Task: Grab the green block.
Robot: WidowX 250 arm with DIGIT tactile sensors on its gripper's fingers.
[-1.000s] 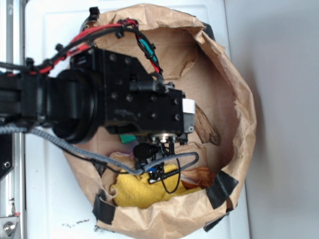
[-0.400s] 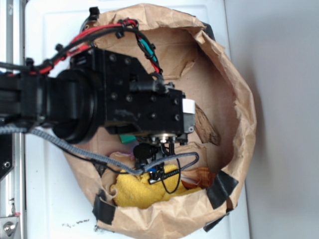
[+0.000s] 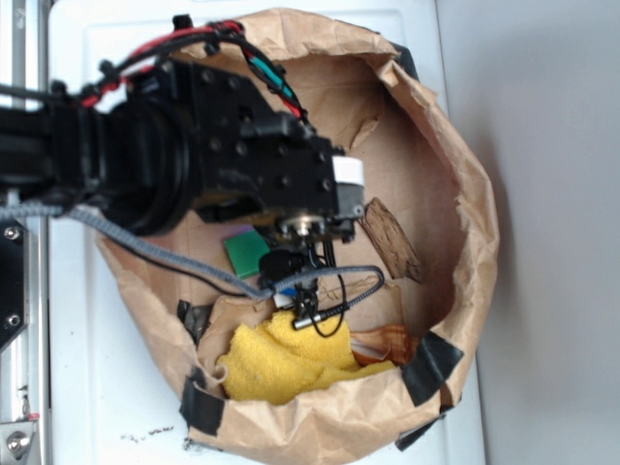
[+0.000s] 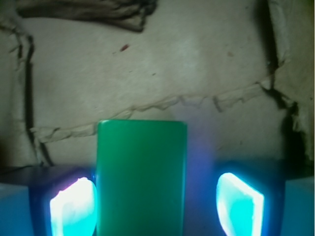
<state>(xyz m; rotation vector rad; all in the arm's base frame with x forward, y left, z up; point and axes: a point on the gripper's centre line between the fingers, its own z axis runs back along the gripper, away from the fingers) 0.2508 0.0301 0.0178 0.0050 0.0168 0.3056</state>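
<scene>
The green block (image 3: 247,250) lies flat on the floor of the brown paper bag, partly covered by my black arm in the exterior view. In the wrist view the green block (image 4: 141,177) stands between the two glowing fingers of my gripper (image 4: 157,206). The left pad (image 4: 73,206) sits right against the block's side. A clear gap separates the right pad (image 4: 240,204) from the block. The gripper is open around the block. In the exterior view the fingers are hidden beneath the wrist body (image 3: 291,184).
The crumpled paper bag wall (image 3: 475,223) rings the work area. A brown wooden piece (image 3: 392,240) lies right of the wrist and shows at the top of the wrist view (image 4: 98,12). A yellow cloth (image 3: 281,363) sits bunched at the near side.
The arm has shifted up and left in the exterior view, uncovering more of the green block and the wooden piece. The cable loop moved with it.
</scene>
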